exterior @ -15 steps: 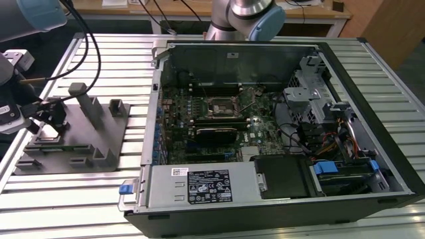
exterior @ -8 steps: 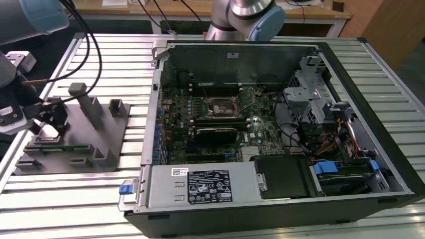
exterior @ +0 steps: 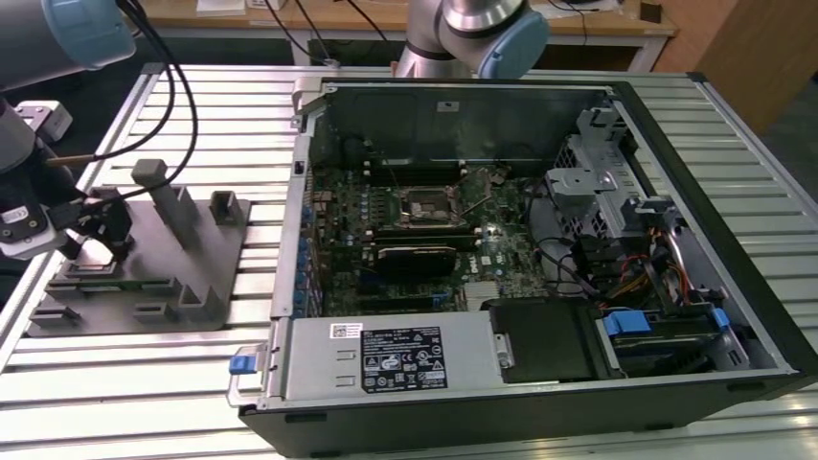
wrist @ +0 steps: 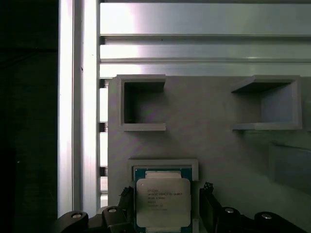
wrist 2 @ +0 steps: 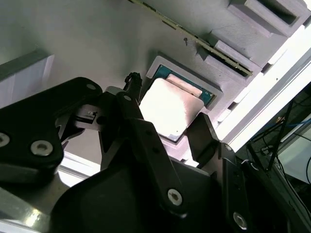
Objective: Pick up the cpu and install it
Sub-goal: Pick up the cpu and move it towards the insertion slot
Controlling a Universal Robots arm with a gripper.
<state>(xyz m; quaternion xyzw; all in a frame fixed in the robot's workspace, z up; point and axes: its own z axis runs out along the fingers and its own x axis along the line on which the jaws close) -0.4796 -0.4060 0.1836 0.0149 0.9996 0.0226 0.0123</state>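
We're right over the grey tray (wrist: 218, 145) now, and there's one cpu (wrist: 163, 203), silvery top up, sitting in its square recess in that tray. The gripper (wrist: 166, 194) is down around it. We count two black fingers (wrist: 208, 199), one on each side of the chip. The jaws are spread, and a sliver of gap shows on either side in the first wrist view, so there is no pinch on it. Elsewhere on the tray we see several open box-shaped pockets (wrist: 142, 104). In the exterior view the tray lies on the slatted metal table (exterior: 128, 402) at the exterior view's left, beside the one open computer case (exterior: 767, 316). A single square socket (exterior: 428, 203) sits mid-motherboard inside it.
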